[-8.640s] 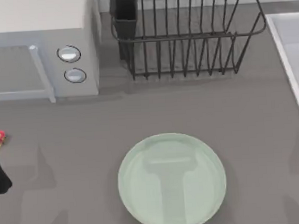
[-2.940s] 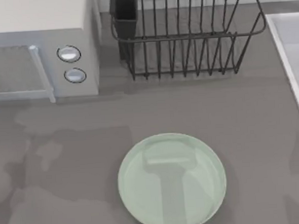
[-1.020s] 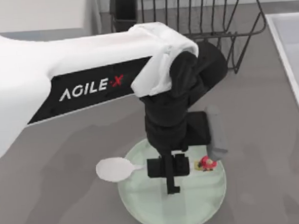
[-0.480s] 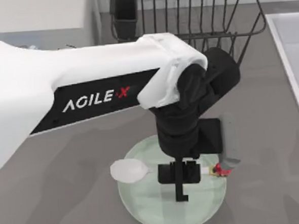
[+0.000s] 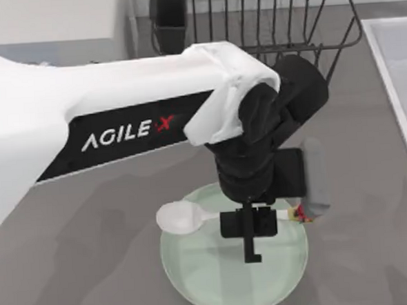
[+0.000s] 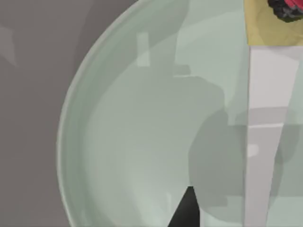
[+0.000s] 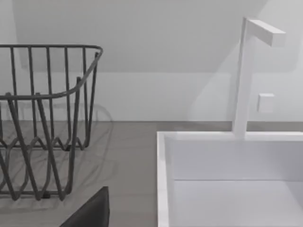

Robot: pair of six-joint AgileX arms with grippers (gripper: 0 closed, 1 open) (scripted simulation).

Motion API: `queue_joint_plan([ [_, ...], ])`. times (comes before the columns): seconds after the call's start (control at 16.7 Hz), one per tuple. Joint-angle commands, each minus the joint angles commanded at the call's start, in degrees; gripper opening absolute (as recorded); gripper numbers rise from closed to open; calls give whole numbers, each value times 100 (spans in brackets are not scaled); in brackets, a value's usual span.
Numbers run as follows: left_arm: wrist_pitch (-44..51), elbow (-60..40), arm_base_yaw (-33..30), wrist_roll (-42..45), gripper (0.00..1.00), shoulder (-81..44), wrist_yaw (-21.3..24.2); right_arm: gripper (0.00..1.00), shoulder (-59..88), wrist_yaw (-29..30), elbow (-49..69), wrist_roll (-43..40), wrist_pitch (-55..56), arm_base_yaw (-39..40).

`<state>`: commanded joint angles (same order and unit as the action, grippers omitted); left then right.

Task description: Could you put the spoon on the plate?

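The plate (image 5: 198,284) looks like glazed ceramic, pale mint, smooth and glossy enough to mirror the arm above it (the reflections are plain in the left wrist view (image 6: 118,142)). The spoon (image 5: 182,217) has a satin white bowl, like plastic or porcelain. The table (image 5: 372,204) is matt grey. The dish rack (image 5: 252,46) is thin dark wire, seemingly coated metal. The sink (image 7: 227,170) is smooth matt white.
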<state>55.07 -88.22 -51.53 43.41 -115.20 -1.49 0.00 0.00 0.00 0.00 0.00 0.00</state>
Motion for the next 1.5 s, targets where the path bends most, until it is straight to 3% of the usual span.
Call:
queue_joint_plan([
  [0.9,28,392,185,-190,0,-468,167,100,0,0,0,0,0,0],
  [1.5,28,392,185,-190,75,-468,167,100,0,0,0,0,0,0],
])
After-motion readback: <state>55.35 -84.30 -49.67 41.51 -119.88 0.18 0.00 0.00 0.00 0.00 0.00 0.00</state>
